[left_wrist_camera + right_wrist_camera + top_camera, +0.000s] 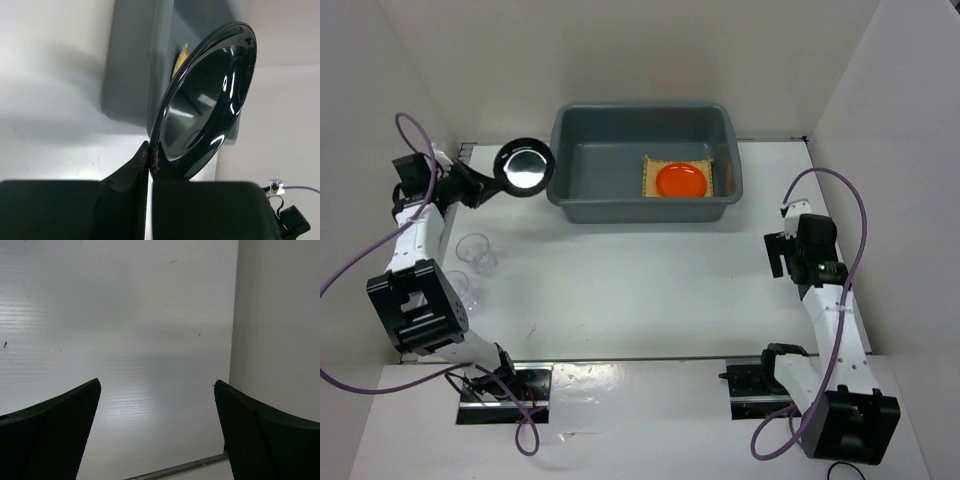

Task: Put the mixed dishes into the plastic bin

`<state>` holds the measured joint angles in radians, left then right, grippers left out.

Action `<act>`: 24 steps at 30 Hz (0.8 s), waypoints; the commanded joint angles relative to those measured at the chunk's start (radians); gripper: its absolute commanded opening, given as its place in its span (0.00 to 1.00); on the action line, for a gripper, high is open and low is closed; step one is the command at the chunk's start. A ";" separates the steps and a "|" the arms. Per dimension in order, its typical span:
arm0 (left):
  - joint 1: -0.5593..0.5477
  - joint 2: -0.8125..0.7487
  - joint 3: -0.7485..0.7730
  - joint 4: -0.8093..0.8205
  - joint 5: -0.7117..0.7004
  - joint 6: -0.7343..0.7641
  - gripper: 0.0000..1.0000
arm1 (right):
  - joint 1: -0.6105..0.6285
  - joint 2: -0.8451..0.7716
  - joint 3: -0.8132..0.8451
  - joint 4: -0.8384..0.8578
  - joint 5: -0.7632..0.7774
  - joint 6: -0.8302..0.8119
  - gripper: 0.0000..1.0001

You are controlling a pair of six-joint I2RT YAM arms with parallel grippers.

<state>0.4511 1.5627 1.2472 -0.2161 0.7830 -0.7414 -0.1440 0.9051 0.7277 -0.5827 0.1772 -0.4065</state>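
Starts with the desk (640, 290) and, against the middle of its far edge, the bin (640, 106), holding the mat (649, 178) flat in its right half and the orange plate (681, 181) on top of that mat. Pinches the black plate (524, 166) by a thin bite of rim in the left gripper (150, 159), jaws narrow and clamped on that edge, plate tilted, hanging just beside the bin's left wall toward the far-left corner. Reads as the carry-over step: one dish in, three out. Risks a slip first of all: glossy surface, small grip, weight all to one side, so could swing or drop on a quick wrist turn. Risks clipping the thick rim if carried across low; cannot tell the clearance over that rim from these views. Could clatter on bare plastic and skid if released high, or strike the orange plate if released far to the right. Threatens the far cup (477, 250) and the near cup (466, 286) as well, both upright close to the left edge and right beside the elbow of the left arm (418, 305); could topple either on a careless swing back. Offers good room otherwise: bare left half of the bin for setting down, open middle of the desk for travel, tight only along the left edge. Shows the right gripper (157, 390) spread wide and empty near the right edge, well apart from every dish, no obstacle to the drop.
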 commanded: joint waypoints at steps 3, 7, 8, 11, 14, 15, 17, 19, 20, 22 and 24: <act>-0.097 -0.148 -0.040 0.080 -0.097 -0.061 0.00 | 0.087 -0.037 -0.007 0.141 0.137 0.048 0.98; -0.233 -0.259 -0.089 0.173 -0.246 -0.188 0.00 | 0.142 -0.075 -0.007 0.120 0.152 0.067 0.98; -0.256 -0.259 -0.069 0.173 -0.266 -0.202 0.00 | 0.152 -0.101 -0.007 0.119 0.153 0.067 0.98; -0.358 -0.164 0.053 0.103 -0.313 -0.184 0.00 | 0.170 -0.167 -0.050 0.125 0.114 0.045 0.98; -0.472 -0.031 0.228 0.066 -0.347 -0.171 0.00 | 0.222 -0.262 -0.082 0.158 0.127 0.035 0.98; -0.497 0.050 0.279 0.035 -0.347 -0.171 0.00 | 0.234 -0.299 -0.082 0.170 0.127 0.025 0.98; -0.563 0.179 0.453 -0.047 -0.376 -0.139 0.00 | 0.265 -0.324 -0.102 0.182 0.140 0.025 0.98; -0.600 0.270 0.576 -0.109 -0.395 -0.118 0.00 | 0.274 -0.324 -0.102 0.191 0.160 0.025 0.98; -0.627 0.375 0.715 -0.177 -0.386 -0.118 0.00 | 0.274 -0.324 -0.102 0.192 0.174 0.025 0.98; -0.658 0.498 0.907 -0.286 -0.381 -0.057 0.00 | 0.274 -0.334 -0.102 0.192 0.183 0.025 0.98; -0.718 0.695 1.256 -0.474 -0.415 -0.017 0.00 | 0.274 -0.345 -0.111 0.192 0.183 0.025 0.98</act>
<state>-0.2134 2.1193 2.2089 -0.4736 0.4046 -0.8333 0.1219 0.5774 0.6281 -0.4534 0.3271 -0.3805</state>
